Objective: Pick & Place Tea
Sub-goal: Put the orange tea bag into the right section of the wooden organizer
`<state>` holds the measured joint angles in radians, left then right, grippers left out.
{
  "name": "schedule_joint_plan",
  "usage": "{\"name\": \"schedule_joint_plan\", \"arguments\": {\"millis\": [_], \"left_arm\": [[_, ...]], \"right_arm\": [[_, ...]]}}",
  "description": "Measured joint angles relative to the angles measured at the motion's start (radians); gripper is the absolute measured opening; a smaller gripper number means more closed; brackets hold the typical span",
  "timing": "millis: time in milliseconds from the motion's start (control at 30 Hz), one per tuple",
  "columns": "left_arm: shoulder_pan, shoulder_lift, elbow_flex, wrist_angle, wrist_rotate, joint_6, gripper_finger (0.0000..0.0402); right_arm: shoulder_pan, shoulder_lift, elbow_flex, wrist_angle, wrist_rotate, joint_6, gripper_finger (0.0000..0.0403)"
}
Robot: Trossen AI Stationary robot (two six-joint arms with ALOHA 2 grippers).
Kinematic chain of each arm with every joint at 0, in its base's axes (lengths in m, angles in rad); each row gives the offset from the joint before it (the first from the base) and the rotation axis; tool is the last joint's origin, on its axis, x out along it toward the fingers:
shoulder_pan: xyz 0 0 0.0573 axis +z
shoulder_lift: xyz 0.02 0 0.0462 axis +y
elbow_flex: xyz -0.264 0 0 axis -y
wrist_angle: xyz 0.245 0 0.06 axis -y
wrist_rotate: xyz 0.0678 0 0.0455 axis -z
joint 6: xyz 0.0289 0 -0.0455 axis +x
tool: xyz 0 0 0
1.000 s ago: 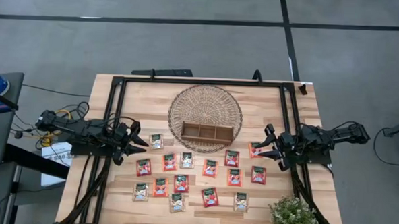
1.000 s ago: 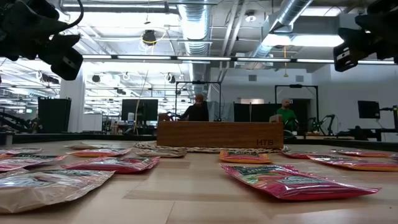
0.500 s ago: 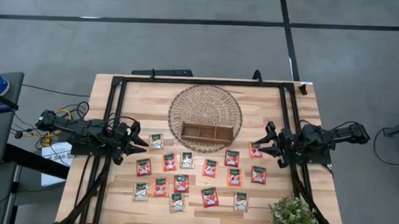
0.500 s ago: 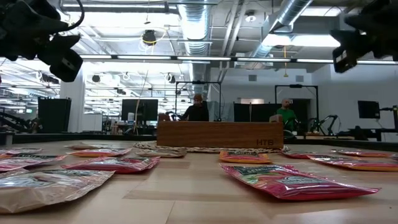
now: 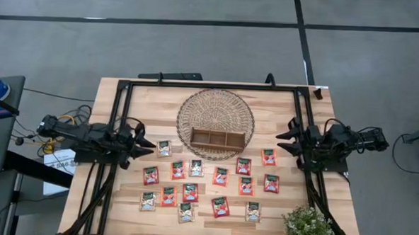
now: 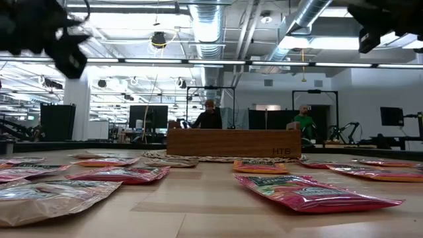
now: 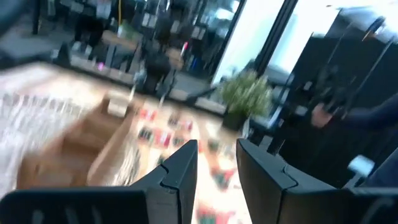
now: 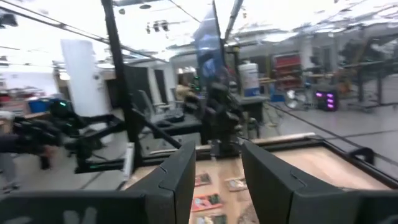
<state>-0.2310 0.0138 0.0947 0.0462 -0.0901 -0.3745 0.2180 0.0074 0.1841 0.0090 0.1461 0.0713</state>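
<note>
Jaws spread on both grippers, L point(image 5: 146, 144) & R point(image 5: 285, 138), hovering clear of tea sachets point(image 5: 221, 176).

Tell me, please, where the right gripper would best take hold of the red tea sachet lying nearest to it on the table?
The red sachet lies flat on the table, alone at the row's right end. Probably best for the open right gripper to descend from straight above, fingers straddling two opposite edges, since a flat packet offers no side to grasp.
</note>
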Motion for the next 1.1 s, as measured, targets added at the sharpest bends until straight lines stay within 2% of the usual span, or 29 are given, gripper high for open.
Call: {"name": "schedule_joint_plan", "arguments": {"millis": [167, 300, 400, 500, 600, 700, 900, 1100], "left_arm": [[0.0, 0.055, 0.15, -0.069, 0.015, 0.057, 0.0103], [0.0, 0.107, 0.262, -0.244, 0.017, 0.08, 0.0103], [0.0, 0.146, 0.316, -0.397, 0.017, 0.074, 0.0103], [0.0, 0.165, 0.334, -0.488, 0.023, 0.077, 0.0103], [0.0, 0.17, 0.334, -0.56, 0.023, 0.075, 0.0103], [0.0, 0.177, 0.33, -0.555, 0.013, 0.075, 0.0103], [0.0, 0.177, 0.33, -0.553, 0.012, 0.075, 0.0103], [0.0, 0.177, 0.33, -0.553, 0.0, 0.117, 0.0103]], "right_arm": [[0.0, 0.0, 0.002, 0.006, 0.038, 0.001, 0.0123], [0.0, 0.0, 0.007, 0.006, 0.098, 0.005, 0.0123], [0.0, 0.014, 0.058, -0.079, 0.13, -0.001, 0.0123], [0.0, 0.069, 0.148, -0.247, 0.145, 0.007, 0.0123], [0.0, 0.17, 0.255, -0.417, 0.145, 0.034, 0.0123], [0.0, 0.305, 0.361, -0.592, 0.141, 0.104, 0.0123], [0.004, 0.593, 0.539, -0.805, 0.058, 0.179, 0.0123], [0.001, 0.838, 0.696, -1.063, 0.055, 0.349, 0.0123]]}}
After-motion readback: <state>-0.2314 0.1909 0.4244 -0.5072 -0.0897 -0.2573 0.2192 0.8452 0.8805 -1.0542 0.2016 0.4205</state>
